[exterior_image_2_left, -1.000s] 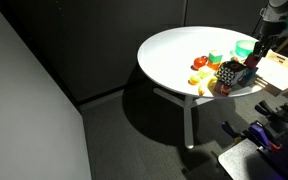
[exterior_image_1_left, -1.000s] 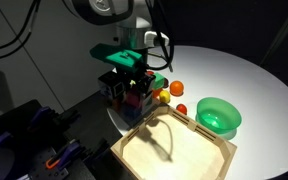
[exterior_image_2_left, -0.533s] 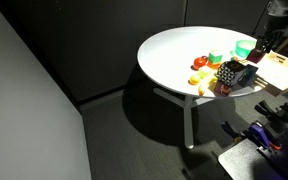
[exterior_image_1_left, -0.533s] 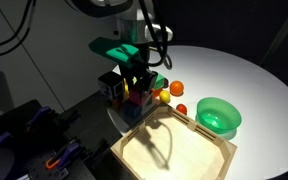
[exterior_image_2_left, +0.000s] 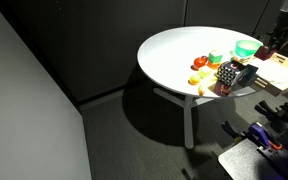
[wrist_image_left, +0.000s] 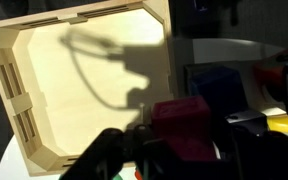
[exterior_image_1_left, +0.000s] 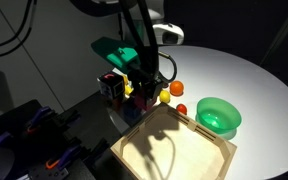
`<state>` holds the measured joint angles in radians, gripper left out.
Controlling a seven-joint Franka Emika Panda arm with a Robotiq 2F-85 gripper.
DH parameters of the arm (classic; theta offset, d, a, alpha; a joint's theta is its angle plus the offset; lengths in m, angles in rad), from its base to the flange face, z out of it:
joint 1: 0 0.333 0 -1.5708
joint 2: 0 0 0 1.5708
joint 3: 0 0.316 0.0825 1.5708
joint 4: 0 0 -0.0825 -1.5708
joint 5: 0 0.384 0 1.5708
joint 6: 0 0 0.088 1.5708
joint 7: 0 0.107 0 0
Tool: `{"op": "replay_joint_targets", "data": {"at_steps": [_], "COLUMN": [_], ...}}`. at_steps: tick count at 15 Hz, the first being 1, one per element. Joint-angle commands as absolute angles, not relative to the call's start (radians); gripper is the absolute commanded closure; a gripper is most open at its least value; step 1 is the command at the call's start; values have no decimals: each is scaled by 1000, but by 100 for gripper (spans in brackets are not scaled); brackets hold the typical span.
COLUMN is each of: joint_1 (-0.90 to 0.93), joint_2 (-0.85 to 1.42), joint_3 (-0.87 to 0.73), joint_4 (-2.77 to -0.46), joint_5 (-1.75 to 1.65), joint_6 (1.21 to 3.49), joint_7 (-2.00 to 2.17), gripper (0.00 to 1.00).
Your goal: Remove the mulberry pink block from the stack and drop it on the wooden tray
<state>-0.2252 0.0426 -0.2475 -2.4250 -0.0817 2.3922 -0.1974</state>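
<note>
My gripper (wrist_image_left: 181, 150) is shut on the mulberry pink block (wrist_image_left: 181, 122), which sits dark between the two fingers in the wrist view. It hangs just beside the right rim of the wooden tray (wrist_image_left: 84, 90). The blue cube (wrist_image_left: 218, 84) of the stack lies on the table beyond the block, apart from it. In an exterior view the gripper (exterior_image_1_left: 146, 86) is above the table at the far corner of the tray (exterior_image_1_left: 174, 148). In the other exterior view the gripper (exterior_image_2_left: 273, 46) hangs near the tray (exterior_image_2_left: 283, 68); the block shows dark red there.
A black cube with multicoloured faces (exterior_image_1_left: 111, 85) stands left of the gripper. Orange and red balls (exterior_image_1_left: 176, 88) lie by the tray's far side. A green bowl (exterior_image_1_left: 219, 117) stands at the tray's right. The round white table (exterior_image_2_left: 174, 55) ends just past the tray.
The gripper has moved up and to the right, away from the black cube and toward the tray, carrying the pink block off the blue cube.
</note>
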Motion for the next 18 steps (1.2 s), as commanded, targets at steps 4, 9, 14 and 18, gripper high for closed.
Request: {"op": "replay_joint_targets", "data": {"at_steps": [4, 9, 14, 18], "joint_1": [-232, -219, -192, -168], "joint_2": [-9, -61, -145, -214], "joint_3": [-245, -230, -195, -165], "joint_4": [-2448, -2478, -2519, -2547], "joint_5": [-91, -95, -92, -89], "joint_6": [2387, 2347, 2339, 2344], "joint_7": [-155, -140, -118, -95], "gripper": [0, 0, 0, 0]}}
